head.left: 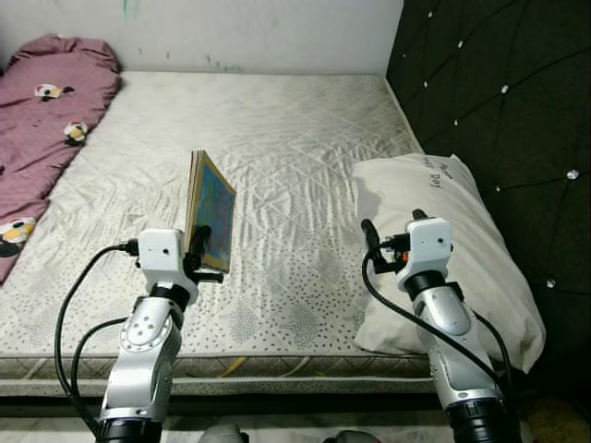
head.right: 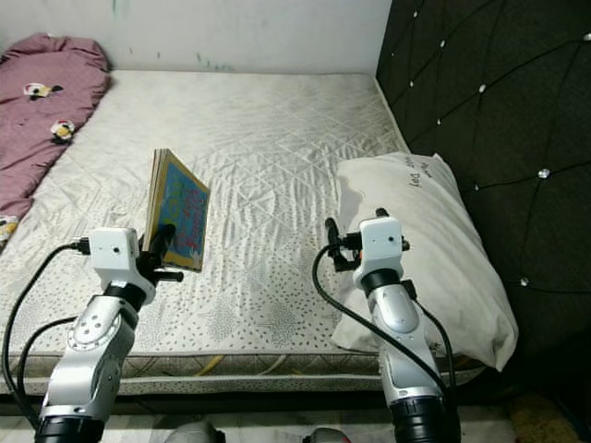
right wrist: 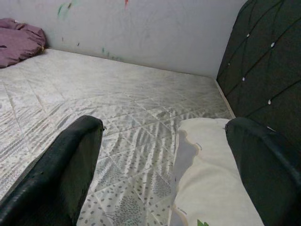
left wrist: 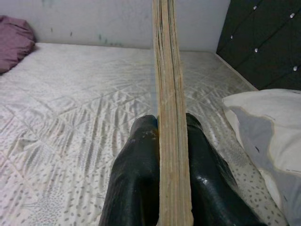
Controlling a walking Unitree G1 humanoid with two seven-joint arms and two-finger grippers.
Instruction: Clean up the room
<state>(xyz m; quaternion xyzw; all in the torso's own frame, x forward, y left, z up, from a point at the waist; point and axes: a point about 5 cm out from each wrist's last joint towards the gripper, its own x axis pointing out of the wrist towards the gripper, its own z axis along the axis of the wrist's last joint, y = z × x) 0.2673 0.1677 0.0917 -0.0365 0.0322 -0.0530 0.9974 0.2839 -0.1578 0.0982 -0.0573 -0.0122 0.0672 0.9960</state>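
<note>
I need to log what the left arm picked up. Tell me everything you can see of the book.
The book is thin, with a colourful, mostly blue cover and a tan edge of pages or boards. It is closed and held upright above the mattress, cover facing the pillow. The left gripper clamps its lower part, one black finger pressed on each side. Nothing else touches it.

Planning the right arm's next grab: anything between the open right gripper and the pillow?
Nothing visible. The right gripper is open, its fingers straddling bare mattress and the pillow edge just ahead. The book is off to the left, clamped upright in the left gripper.
</note>
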